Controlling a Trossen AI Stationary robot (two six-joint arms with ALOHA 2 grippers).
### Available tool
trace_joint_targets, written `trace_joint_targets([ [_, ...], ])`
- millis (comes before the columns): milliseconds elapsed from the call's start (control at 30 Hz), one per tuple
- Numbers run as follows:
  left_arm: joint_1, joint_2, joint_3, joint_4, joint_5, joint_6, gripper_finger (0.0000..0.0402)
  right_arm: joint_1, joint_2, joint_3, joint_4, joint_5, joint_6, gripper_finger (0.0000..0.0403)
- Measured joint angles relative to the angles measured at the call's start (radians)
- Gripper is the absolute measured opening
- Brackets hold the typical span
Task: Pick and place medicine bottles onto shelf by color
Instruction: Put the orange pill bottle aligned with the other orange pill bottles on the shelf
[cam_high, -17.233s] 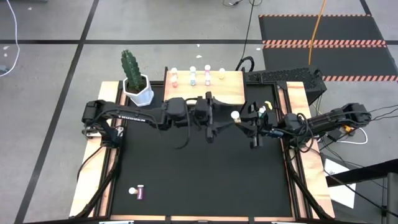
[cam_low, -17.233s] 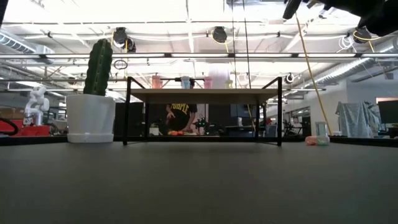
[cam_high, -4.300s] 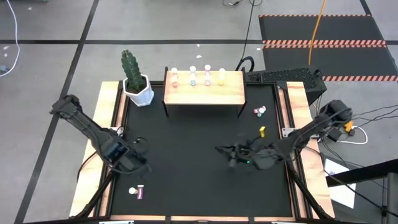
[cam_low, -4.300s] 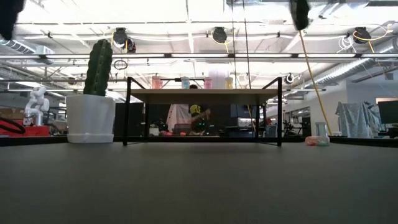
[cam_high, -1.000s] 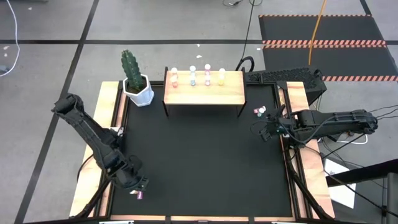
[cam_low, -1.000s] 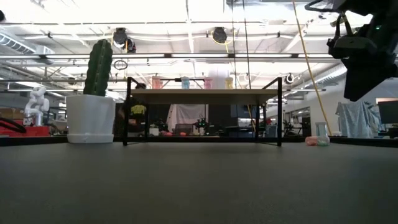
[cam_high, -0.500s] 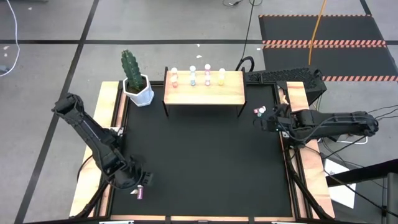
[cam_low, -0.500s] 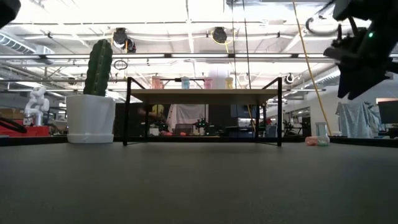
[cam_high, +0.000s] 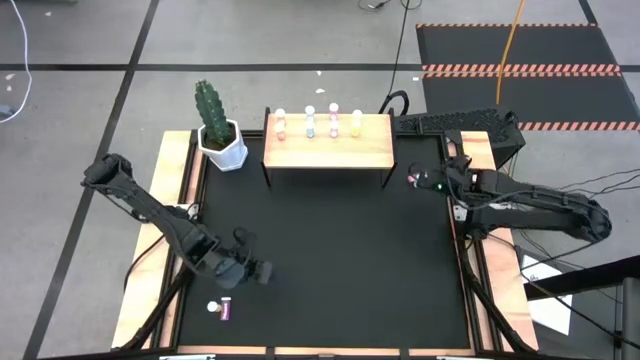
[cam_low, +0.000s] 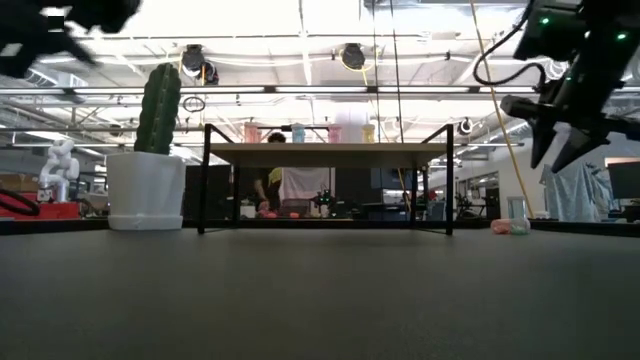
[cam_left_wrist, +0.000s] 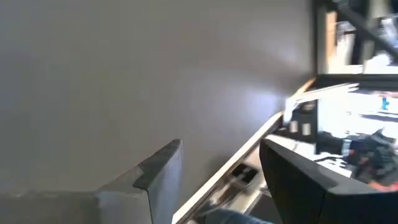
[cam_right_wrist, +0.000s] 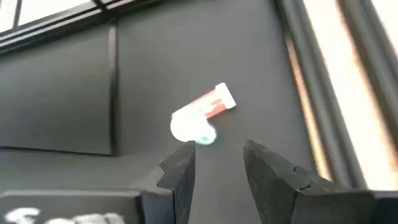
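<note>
High view, left pincer (cam_high: 262, 271): lower left of centre, over the black worktop (cam_high: 330, 260); spread of its fingers cannot be told here; nothing seen in it.
High view, right pincer (cam_high: 430, 181): right of centre, at the worktop's right edge, just beside a small bottle lying there (cam_high: 416, 179); fingers merge with the dark arm.
High view, shelf (cam_high: 328, 143): upper centre; four medicine bottles (cam_high: 308, 122) stand in a row along its far edge, white caps up.
High view, loose bottle: purple bottle (cam_high: 224, 309) lies on its side at lower left, below the left pincer and apart from it.
High view, cactus pot (cam_high: 222, 146): upper left, just beside the shelf.
Low view, right pincer (cam_low: 562, 140): upper right, hanging above the worktop, two fingers parted, nothing between them.
Low view, left arm: a dark blurred shape at the upper left corner; pincer not made out.
Low view, shelf (cam_low: 326, 152): centre, on thin black legs; bottle bodies on top small and hard to tell by colour.
Low view, bottle at right (cam_low: 510, 226): low on the worktop's far edge, pinkish, detail unclear.
Low view, person (cam_low: 272, 185): partly hidden behind the shelf, in the room beyond.
Left wrist view, left pincer (cam_left_wrist: 221, 177): fingers stand parted, empty, the worktop's edge seen between them.
Right wrist view, right pincer (cam_right_wrist: 219, 165): fingers parted, holding nothing; a red bottle with white cap (cam_right_wrist: 200, 115) lies on its side just beyond the tips, apart from them.
</note>
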Motion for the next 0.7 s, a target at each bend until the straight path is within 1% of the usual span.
trace_joint_targets([
  [100, 0.054, 0.000, 0.000, 0.072, -0.001, 0.085, 0.0214, -0.105, 0.013, 0.000, 0.072, -0.081, -0.088, 0.0132],
  [167, 0.089, 0.000, 0.000, 0.108, -0.001, 0.129, 0.0214, -0.184, 0.029, 0.000, 0.094, -0.116, -0.135, 0.0132],
  [233, 0.119, 0.000, 0.000, 0.120, -0.002, 0.157, 0.0214, -0.266, 0.050, -0.001, 0.104, -0.140, -0.145, 0.0132],
  [300, 0.135, 0.000, 0.000, 0.118, -0.023, 0.164, 0.0214, -0.340, 0.073, -0.009, 0.135, -0.190, -0.142, 0.0132],
  [367, 0.145, 0.000, 0.000, 0.113, -0.034, 0.187, 0.0214, -0.403, 0.094, -0.029, 0.193, -0.280, -0.130, 0.0132],
  [467, 0.169, 0.000, 0.000, 0.091, -0.034, 0.300, 0.0214, -0.472, 0.134, -0.078, 0.336, -0.407, -0.073, 0.0132],
  [567, 0.211, 0.000, 0.000, 0.069, -0.032, 0.448, 0.0214, -0.533, 0.180, -0.118, 0.441, -0.480, 0.017, 0.0132],
  [633, 0.244, 0.000, 0.000, 0.069, -0.004, 0.529, 0.0214, -0.556, 0.209, -0.135, 0.493, -0.523, 0.062, 0.0132],
  [700, 0.280, 0.000, 0.000, 0.068, 0.036, 0.602, 0.0214, -0.570, 0.228, -0.142, 0.494, -0.566, 0.093, 0.0132],
])
